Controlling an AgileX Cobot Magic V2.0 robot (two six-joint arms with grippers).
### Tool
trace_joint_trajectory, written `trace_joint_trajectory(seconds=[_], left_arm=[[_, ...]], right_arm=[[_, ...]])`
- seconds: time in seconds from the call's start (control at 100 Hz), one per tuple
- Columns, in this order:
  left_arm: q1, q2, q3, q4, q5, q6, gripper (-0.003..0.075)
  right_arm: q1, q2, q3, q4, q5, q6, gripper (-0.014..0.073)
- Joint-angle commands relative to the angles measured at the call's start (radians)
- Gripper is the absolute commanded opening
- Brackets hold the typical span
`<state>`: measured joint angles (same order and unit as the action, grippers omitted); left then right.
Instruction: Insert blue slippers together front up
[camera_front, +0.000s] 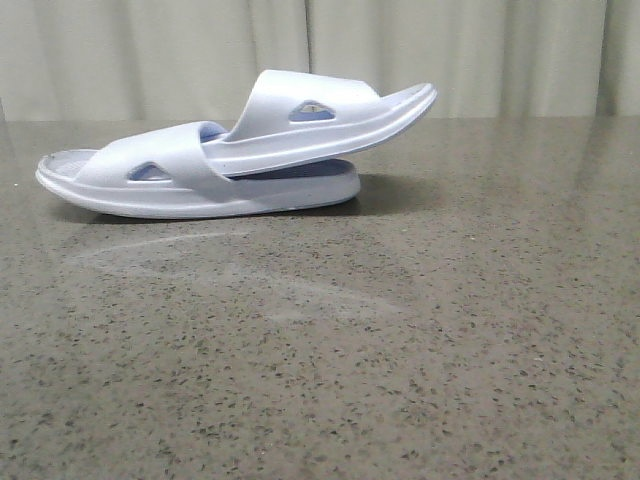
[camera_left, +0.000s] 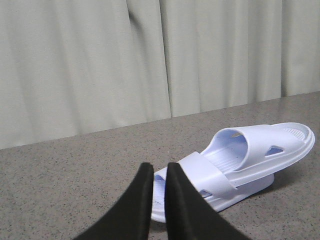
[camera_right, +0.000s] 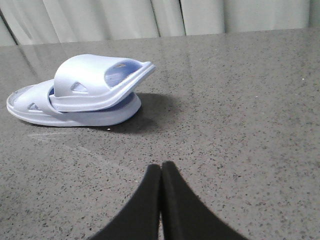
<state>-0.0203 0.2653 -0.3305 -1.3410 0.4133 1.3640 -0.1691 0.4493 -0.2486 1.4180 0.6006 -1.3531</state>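
The two pale blue slippers lie at the far left-centre of the table. The lower slipper (camera_front: 200, 192) rests flat on its sole. The upper slipper (camera_front: 320, 120) is pushed under the lower one's strap, and its free end tilts up to the right. They also show in the left wrist view, lower (camera_left: 210, 175) and upper (camera_left: 270, 145), and in the right wrist view, upper (camera_right: 95, 80) and lower (camera_right: 75, 117). My left gripper (camera_left: 160, 167) is empty, its fingers a narrow slit apart, short of the slippers. My right gripper (camera_right: 161, 166) is shut and empty, well away from them. Neither gripper shows in the front view.
The speckled grey stone table (camera_front: 400, 350) runs from the front edge to a pale curtain (camera_front: 150, 50) along the back. A faint streak of glare (camera_front: 250, 270) lies on the table in front of the slippers.
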Motion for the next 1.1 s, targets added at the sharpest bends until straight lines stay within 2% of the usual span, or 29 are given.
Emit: trace_joint_trajectory(seconds=[0.0, 0.99, 1.06, 1.09], left_arm=[[-0.001, 0.000, -0.016, -0.043, -0.010, -0.001, 0.0015], [-0.001, 0.000, 0.000, -0.049, -0.013, -0.001, 0.0015], [-0.001, -0.003, 0.007, 0.003, -0.013, -0.037, 0.0015], [-0.001, -0.013, 0.010, 0.081, -0.019, -0.091, 0.0015]], right_arm=[[0.012, 0.000, -0.024, 0.041, -0.029, -0.015, -0.0079], [0.019, 0.000, -0.022, 0.043, -0.029, -0.015, -0.0079], [0.019, 0.000, -0.022, 0.043, -0.029, -0.015, -0.0079], [0.019, 0.000, -0.022, 0.043, -0.029, -0.015, -0.0079]])
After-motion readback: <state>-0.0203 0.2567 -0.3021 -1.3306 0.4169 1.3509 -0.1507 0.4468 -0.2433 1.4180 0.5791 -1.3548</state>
